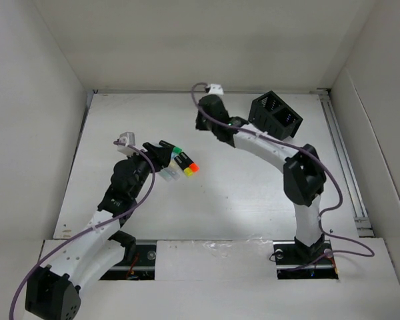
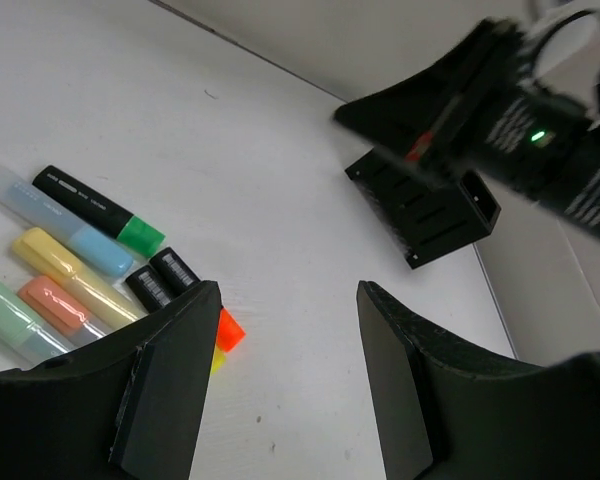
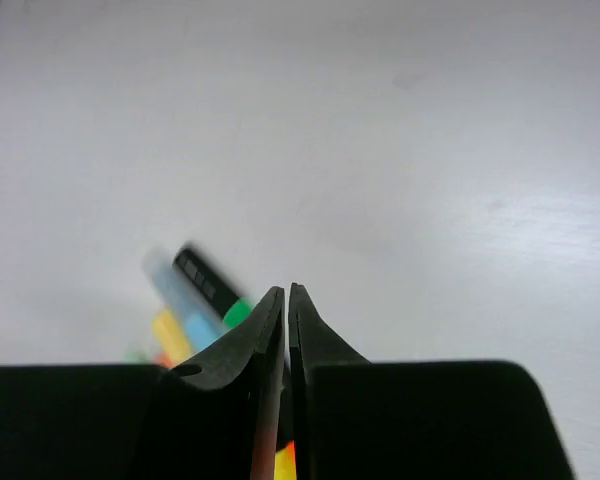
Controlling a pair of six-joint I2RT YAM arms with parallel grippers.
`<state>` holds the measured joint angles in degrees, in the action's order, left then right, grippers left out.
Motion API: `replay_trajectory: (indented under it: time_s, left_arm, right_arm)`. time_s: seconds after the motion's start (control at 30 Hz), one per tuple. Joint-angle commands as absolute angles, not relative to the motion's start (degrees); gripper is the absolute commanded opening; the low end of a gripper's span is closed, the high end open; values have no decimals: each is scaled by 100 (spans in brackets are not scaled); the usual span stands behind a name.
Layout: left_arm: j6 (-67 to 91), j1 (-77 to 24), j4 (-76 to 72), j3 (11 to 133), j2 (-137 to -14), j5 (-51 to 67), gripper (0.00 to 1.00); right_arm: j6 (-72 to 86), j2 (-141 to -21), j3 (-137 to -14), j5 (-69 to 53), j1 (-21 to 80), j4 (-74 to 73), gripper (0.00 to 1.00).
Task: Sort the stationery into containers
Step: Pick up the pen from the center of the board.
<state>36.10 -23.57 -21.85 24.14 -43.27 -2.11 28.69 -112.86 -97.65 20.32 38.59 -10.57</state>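
Observation:
Several highlighter markers lie side by side on the white table: a black one with a green end, a pale blue one, a yellow one, and two black ones tipped orange and yellow. My left gripper hangs open partly over their left side, with nothing between its fingers; the left finger hides part of the orange and yellow ends. The black mesh organizer sits at the back right. My right gripper, shut and empty, hovers between organizer and markers.
White walls enclose the table on the left, back and right. The right arm arches across the right half, close beside the organizer. A metal rail runs along the right edge.

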Motion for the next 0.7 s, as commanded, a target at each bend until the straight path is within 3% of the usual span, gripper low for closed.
replay_trajectory:
  time_s: [0.0,0.1,0.2,0.67]
  left_arm:
    - [3639,-2382,-2293,2505,-4219,-343,54]
    - [3639,-2382,-2171,2575,-4280,-291,54]
    - [3691,-2382,-2293,2575,-4280,-229,54]
    - [3691,-2382,-2338,2549,-4351,-123,54]
  right_arm:
    - [2830,-11741,-9887,1011,4209,-1273,14]
    - [2830,-12295,-10449,1283,4403,-1818,34]
    - [2830,-12603,-10687,1170,4456,-2047,43]
    - [2830,-13359,-11171,1037,4632,-2514,46]
